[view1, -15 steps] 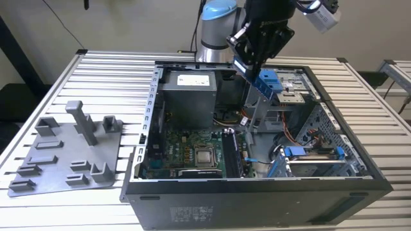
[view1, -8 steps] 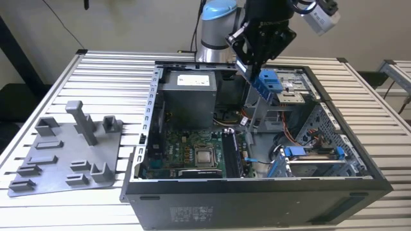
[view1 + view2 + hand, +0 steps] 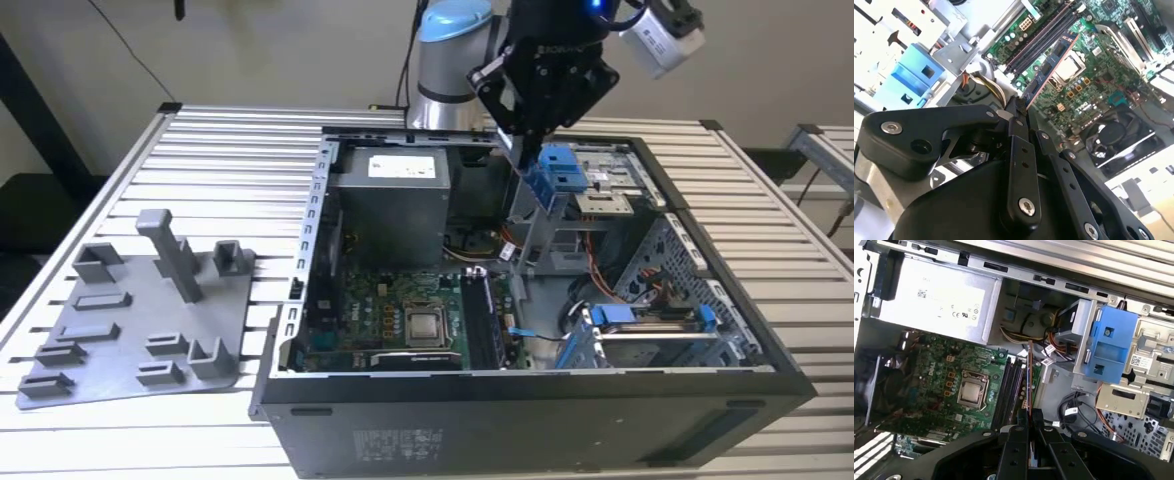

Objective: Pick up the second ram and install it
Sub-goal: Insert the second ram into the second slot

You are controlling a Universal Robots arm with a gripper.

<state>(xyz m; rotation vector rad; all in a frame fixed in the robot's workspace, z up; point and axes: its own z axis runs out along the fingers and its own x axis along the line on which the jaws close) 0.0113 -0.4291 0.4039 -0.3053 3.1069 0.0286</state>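
In the exterior view, the arm (image 3: 447, 40) reaches down from twelve o'clock over an open computer case (image 3: 534, 425) that lies on the slatted worktop (image 3: 200, 140). Its jaws hang inside the upper half of the case, just beside a blue bracket (image 3: 554, 178) at their five o'clock. From the jaws, the power supply (image 3: 394, 190) sits at nine o'clock and the processor (image 3: 427, 325) at seven. A grey holder plate (image 3: 127, 330) lies on the worktop at nine o'clock from the case.

In the first wrist view, the jaws are clamped on the second ram (image 3: 1029, 380), with the two black fingers (image 3: 1016, 455) pressed against its flat sides. We see the stick edge-on, standing out from the fingertips. It is above the motherboard and runs roughly parallel with the memory slots (image 3: 1009, 390), between them and the blue bracket. It sits in no slot.

In the second wrist view, the stick shows one face with its chips and a reddish edge. It reaches from the fingertips out over the board, near the processor and alongside the slots.
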